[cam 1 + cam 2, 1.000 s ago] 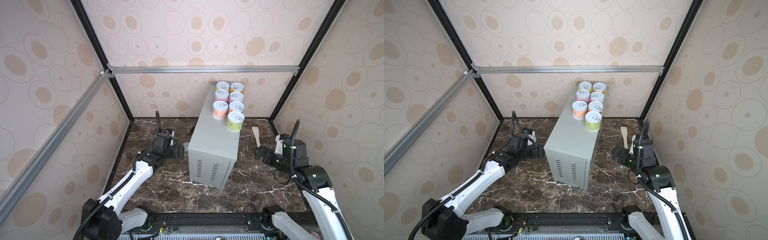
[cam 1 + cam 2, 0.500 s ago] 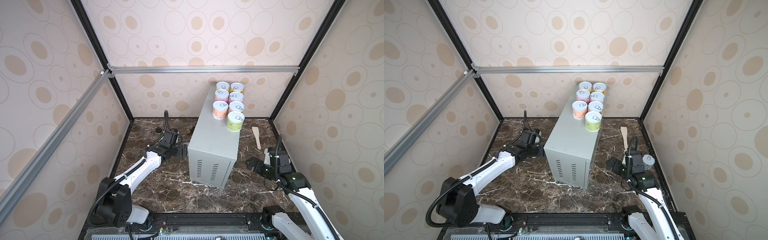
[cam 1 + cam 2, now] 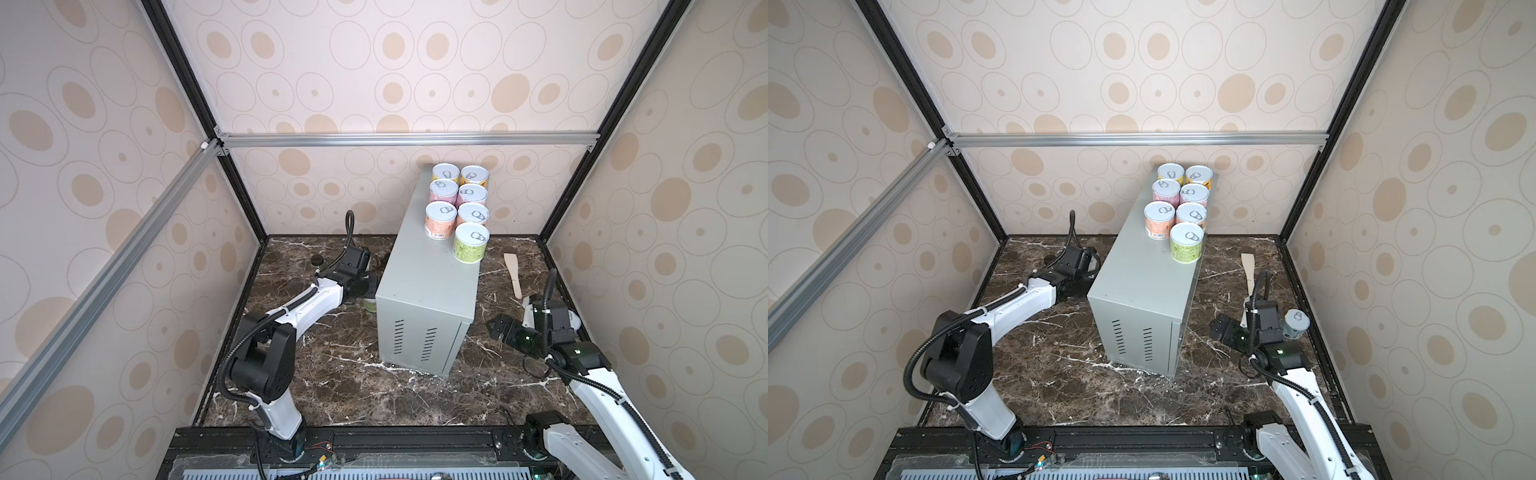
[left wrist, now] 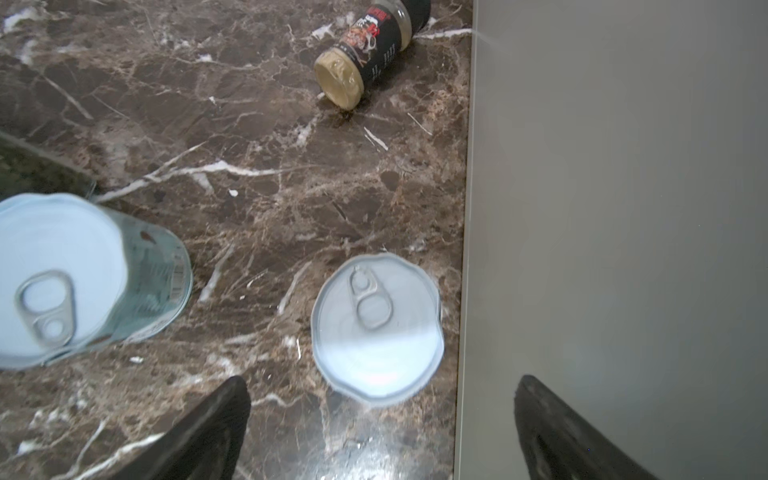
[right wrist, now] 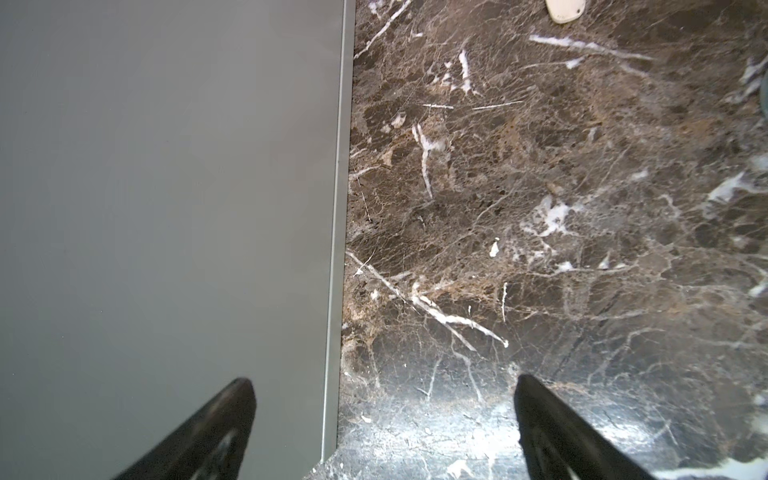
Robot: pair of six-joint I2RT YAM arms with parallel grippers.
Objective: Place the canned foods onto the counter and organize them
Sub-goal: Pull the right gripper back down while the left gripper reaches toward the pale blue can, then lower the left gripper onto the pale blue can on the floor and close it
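Several canned foods (image 3: 455, 208) stand in two rows at the far end of the counter (image 3: 428, 299), the tall grey box, in both top views. My left gripper (image 3: 366, 286) hangs open low beside the counter's left wall. In the left wrist view it (image 4: 384, 392) hovers over an upright tin (image 4: 376, 328) next to the counter wall (image 4: 623, 208), with another tin (image 4: 62, 282) further off. My right gripper (image 3: 495, 328) is open and empty near the counter's right side, over bare marble (image 5: 540, 249). A white-blue tin (image 3: 1296, 323) stands behind the right wrist.
A black-labelled glass jar (image 4: 365, 54) lies on its side on the marble close to the counter's left wall. A wooden spatula (image 3: 513, 274) lies on the right of the marble floor. Patterned walls enclose the space on three sides.
My left gripper has pushed in closer to the counter's left wall. My right gripper has dropped lower and drawn back toward the front. Both stayed open.
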